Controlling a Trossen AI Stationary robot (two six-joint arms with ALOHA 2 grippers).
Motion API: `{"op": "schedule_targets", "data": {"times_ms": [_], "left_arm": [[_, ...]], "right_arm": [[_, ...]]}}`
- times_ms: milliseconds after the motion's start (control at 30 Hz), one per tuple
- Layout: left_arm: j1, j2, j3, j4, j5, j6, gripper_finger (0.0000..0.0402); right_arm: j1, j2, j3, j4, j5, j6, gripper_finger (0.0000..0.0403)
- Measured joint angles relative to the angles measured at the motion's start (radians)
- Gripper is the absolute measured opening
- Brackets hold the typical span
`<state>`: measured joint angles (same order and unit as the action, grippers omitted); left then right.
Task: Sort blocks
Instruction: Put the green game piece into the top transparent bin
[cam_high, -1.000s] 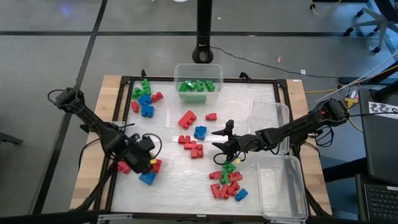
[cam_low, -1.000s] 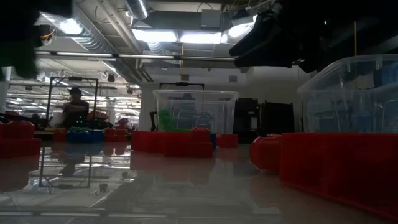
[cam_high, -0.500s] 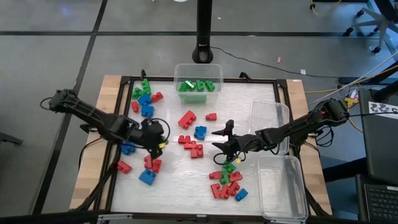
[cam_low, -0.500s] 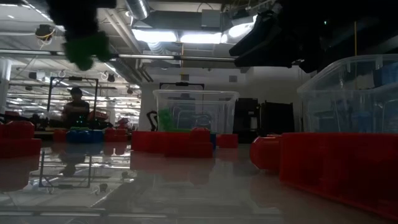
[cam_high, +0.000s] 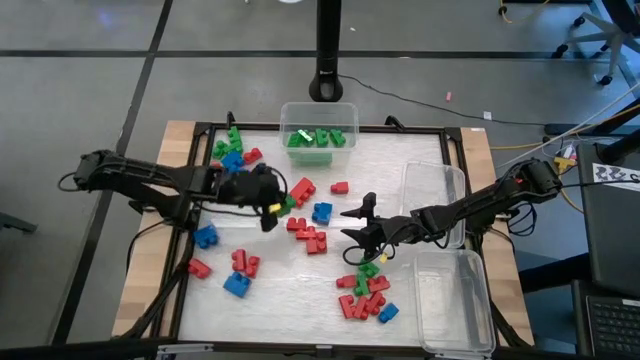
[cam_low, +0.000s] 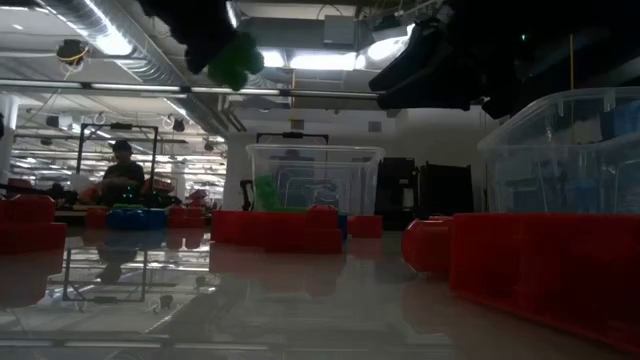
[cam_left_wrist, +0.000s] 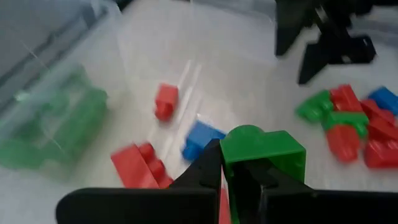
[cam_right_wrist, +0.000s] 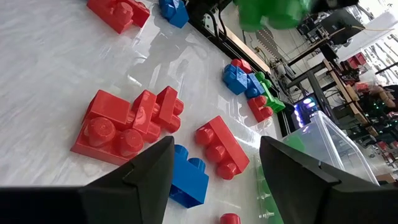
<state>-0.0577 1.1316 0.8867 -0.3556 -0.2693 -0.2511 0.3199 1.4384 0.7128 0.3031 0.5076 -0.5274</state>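
The counter (cam_high: 400, 180) is white and shiny, with a dark frame around it and a grey floor all about. Far back in the low view, a person (cam_low: 122, 170) sits in a big room with bright lights.

A green block (cam_left_wrist: 264, 152) is up in the air, pinched tight in the jaws of the left gripper (cam_high: 268, 203). That gripper hangs over the counter's left middle, close to a big red block (cam_high: 300, 190) (the low view shows the green block high above the surface). Many more blocks lie loose on the counter: a mixed bunch of green, blue and red (cam_high: 232, 157) near the far left corner, a red clump (cam_high: 309, 234) in the middle with a blue block (cam_high: 322, 212) just beside it, a blue block (cam_high: 206, 237) and a few red and blue ones (cam_high: 238, 273) at the near left, and a pile of red, green and blue (cam_high: 366, 293) near the right front.

A clear tub (cam_high: 319, 133) at the far edge holds green blocks. Two more clear tubs (cam_high: 447, 260) sit along the right side.

The right gripper (cam_high: 360, 225) hangs well above the counter between the red clump and the right front pile. Its jaws are spread apart and hold nothing.
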Motion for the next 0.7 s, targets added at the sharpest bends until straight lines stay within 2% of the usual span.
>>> {"op": "schedule_targets", "data": {"times_ms": [367, 700], "left_arm": [[0.220, 0.016, 0.000, 0.212, 0.053, 0.167, 0.0009], [0.420, 0.187, 0.000, 0.445, 0.183, 0.225, 0.0009]], "right_arm": [[0.000, 0.000, 0.000, 0.000, 0.001, -0.001, 0.0234], [0.000, 0.000, 0.000, 0.000, 0.001, -0.001, 0.0234]]}}
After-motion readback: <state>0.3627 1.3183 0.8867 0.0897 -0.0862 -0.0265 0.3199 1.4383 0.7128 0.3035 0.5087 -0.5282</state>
